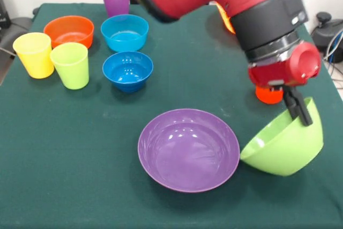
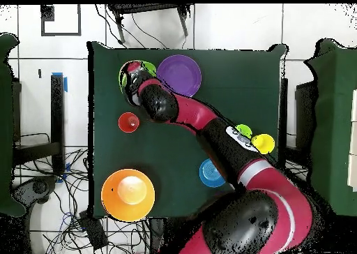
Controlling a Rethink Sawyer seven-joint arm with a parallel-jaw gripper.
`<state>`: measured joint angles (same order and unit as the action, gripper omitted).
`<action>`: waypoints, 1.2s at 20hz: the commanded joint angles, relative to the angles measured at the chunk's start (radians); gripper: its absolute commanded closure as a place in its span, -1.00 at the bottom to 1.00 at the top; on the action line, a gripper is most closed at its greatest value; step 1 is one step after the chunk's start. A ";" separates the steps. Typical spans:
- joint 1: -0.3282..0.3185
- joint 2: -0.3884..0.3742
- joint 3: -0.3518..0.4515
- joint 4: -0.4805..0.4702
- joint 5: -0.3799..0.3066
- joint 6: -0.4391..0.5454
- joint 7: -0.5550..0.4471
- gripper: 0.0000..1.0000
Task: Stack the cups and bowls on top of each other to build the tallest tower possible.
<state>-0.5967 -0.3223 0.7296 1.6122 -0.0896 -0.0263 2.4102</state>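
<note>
- Gripper (image 1: 298, 110) pinches the rim of the glossy lime green plastic bowl (image 1: 284, 143), tipped on the table just beside the wide shallow purple bowl (image 1: 188, 148).
- Looks like mid-pickup; next, lift and carry it onto a base bowl, level.

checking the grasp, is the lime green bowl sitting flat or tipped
Tipped: the lime green bowl leans with its opening toward the purple bowl, gripper at its raised rim.

The light is bright and even. Small white shiny spots sit inside the wide glossy purple plastic bowl (image 1: 188, 149). Shadows are soft.
</note>
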 commanded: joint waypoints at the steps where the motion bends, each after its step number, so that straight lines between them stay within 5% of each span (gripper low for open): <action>1: -0.051 0.176 0.140 -0.140 -0.186 0.015 -0.144 1.00; 9: -0.082 0.223 0.206 -0.151 -0.240 0.063 -0.102 1.00; 16: -0.145 0.306 0.306 -0.188 -0.266 0.163 -0.187 1.00; 24: -0.151 0.296 0.335 -0.177 -0.271 0.187 -0.168 1.00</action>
<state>-0.7487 -0.0507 1.0250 1.5291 -0.2839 0.0314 2.4100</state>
